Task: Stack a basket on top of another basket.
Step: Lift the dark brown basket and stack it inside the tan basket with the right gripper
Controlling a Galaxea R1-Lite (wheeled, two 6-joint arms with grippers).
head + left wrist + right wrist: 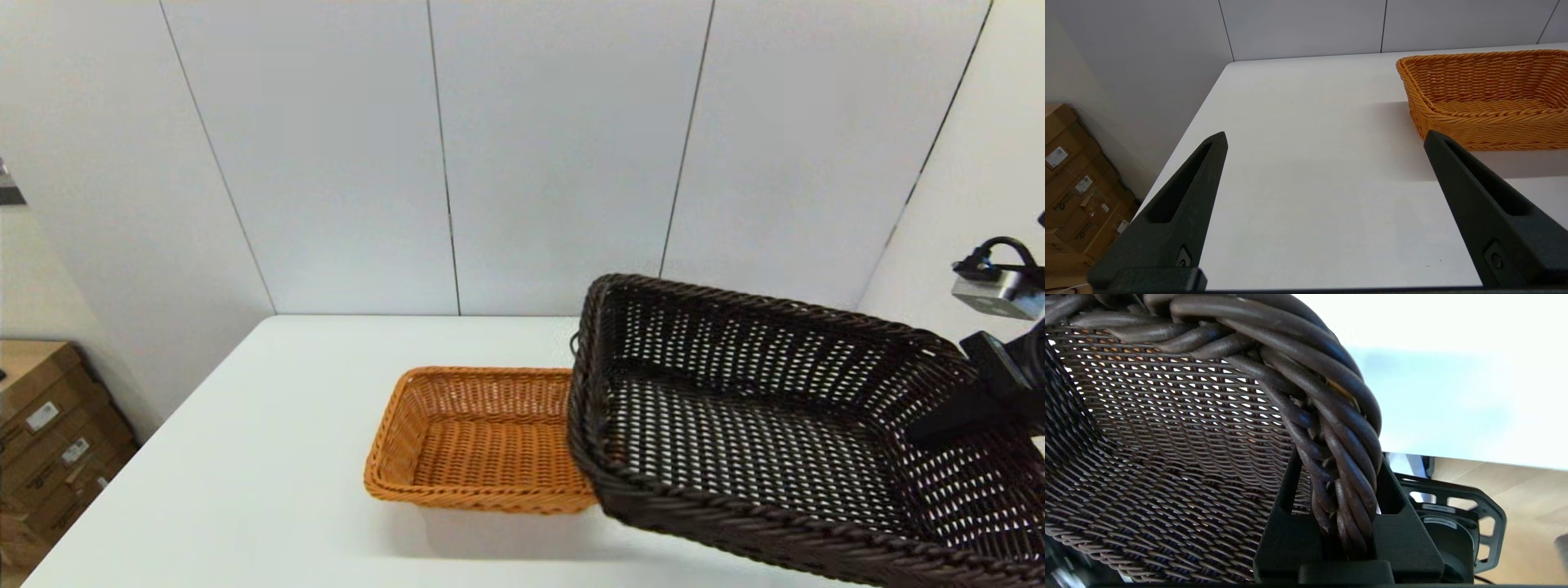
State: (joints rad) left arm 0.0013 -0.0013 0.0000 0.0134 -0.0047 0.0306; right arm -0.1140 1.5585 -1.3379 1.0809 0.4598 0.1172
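Your right pincer (1337, 486) is clamping the dark wicker basket's (759, 425) braided rim, lifting it tilted beside the orange wicker basket (478, 441); your left pincer (1327, 141) is gaping empty.

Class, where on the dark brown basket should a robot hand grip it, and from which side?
Grip the dark brown basket on its braided rim at the short right-hand end, coming from the right as the right hand does: the thick braid fits between two fingers.

The left gripper (1325, 139) has long, matte black, wedge-shaped fingers (1180, 204), each with a hollow slot and a small screw near the base. A grey camera block (998, 294) with a looping black cable sits on the black right arm.
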